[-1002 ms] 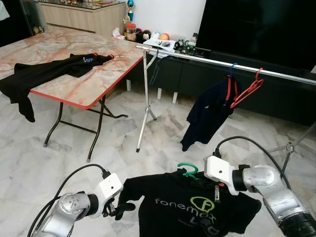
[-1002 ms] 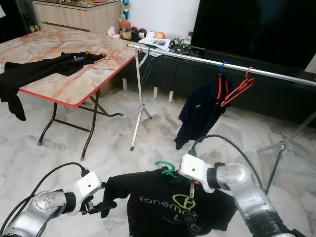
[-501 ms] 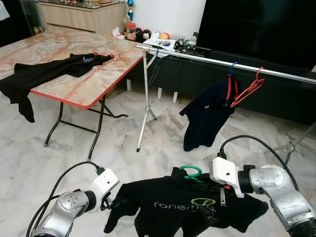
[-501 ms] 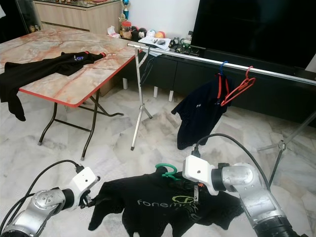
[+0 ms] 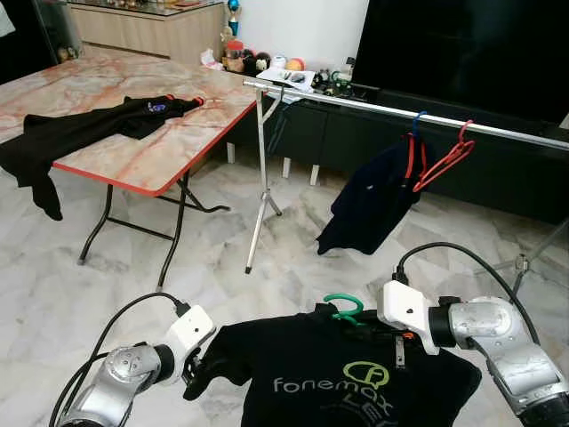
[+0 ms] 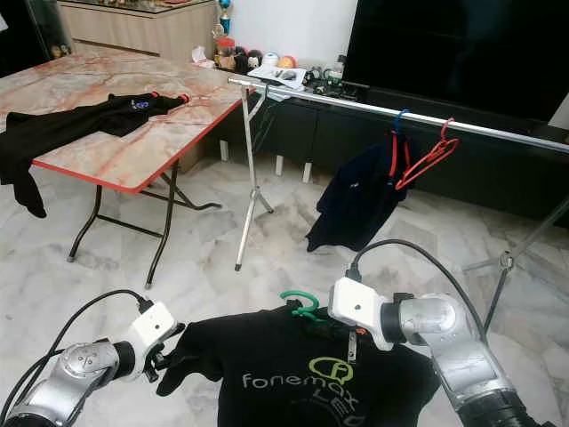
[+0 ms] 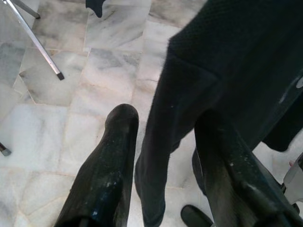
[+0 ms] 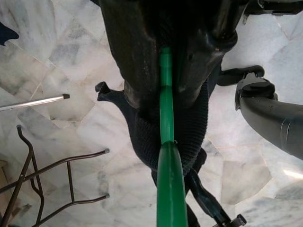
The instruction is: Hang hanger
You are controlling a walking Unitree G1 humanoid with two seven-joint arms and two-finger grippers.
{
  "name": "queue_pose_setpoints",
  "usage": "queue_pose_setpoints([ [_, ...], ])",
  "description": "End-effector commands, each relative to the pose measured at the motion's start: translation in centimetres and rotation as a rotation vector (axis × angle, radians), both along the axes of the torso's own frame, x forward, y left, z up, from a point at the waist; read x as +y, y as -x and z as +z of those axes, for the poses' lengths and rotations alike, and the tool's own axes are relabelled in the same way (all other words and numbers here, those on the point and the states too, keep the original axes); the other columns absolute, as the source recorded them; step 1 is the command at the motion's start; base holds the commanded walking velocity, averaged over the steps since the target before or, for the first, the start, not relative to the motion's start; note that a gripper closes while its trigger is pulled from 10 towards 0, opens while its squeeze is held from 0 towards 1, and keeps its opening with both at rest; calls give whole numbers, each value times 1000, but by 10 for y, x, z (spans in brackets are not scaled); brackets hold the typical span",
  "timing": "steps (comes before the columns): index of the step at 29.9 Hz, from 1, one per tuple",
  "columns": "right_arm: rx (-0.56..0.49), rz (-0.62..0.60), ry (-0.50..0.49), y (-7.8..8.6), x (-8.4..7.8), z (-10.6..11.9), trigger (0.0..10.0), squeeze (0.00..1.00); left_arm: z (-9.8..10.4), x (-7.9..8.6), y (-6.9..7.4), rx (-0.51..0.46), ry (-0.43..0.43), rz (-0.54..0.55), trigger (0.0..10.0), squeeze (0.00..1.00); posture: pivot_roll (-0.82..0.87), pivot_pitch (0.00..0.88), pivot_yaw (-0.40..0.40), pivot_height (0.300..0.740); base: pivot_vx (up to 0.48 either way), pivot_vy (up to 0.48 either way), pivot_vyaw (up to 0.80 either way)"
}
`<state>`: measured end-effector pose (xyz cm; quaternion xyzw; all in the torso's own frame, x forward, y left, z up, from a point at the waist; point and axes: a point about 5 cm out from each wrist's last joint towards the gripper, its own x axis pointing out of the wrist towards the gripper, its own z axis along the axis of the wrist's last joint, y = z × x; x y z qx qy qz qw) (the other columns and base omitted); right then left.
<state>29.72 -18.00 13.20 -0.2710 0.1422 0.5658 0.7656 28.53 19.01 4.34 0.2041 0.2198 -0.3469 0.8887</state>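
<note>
I'm looking down on a marble floor [image 5: 133,285] with a folding table [image 5: 151,151] at the left and a clothes rail [image 5: 391,111] across the back, where a dark shirt [image 5: 369,209] and a red hanger [image 5: 440,160] hang. Low in front of me, my right gripper [image 8: 165,90] has its fingers clamped on the green hanger [image 5: 342,309], which carries the black T-shirt [image 5: 356,378] well below the rail. My left gripper [image 7: 165,161] sits at the T-shirt's sleeve, fingers narrowly apart with the cloth between them.
</note>
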Motion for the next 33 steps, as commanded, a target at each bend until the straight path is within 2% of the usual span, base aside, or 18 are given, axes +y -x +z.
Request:
queue_pose_setpoints([
  [1,-61,-7,-31,-3,-1,16,10000,0,0,-5,-2,-4,15,-17,0,0,116,26,-61,740,0,0,0],
  [13,-65,-7,-35,-4,1,16,10000,0,-1,-6,-2,-11,23,-13,0,0,116,4,-59,740,0,0,0],
  [33,-81,-42,-42,-7,1,15,10000,0,-4,-1,-2,-24,9,30,0,0,119,24,-60,740,0,0,0],
])
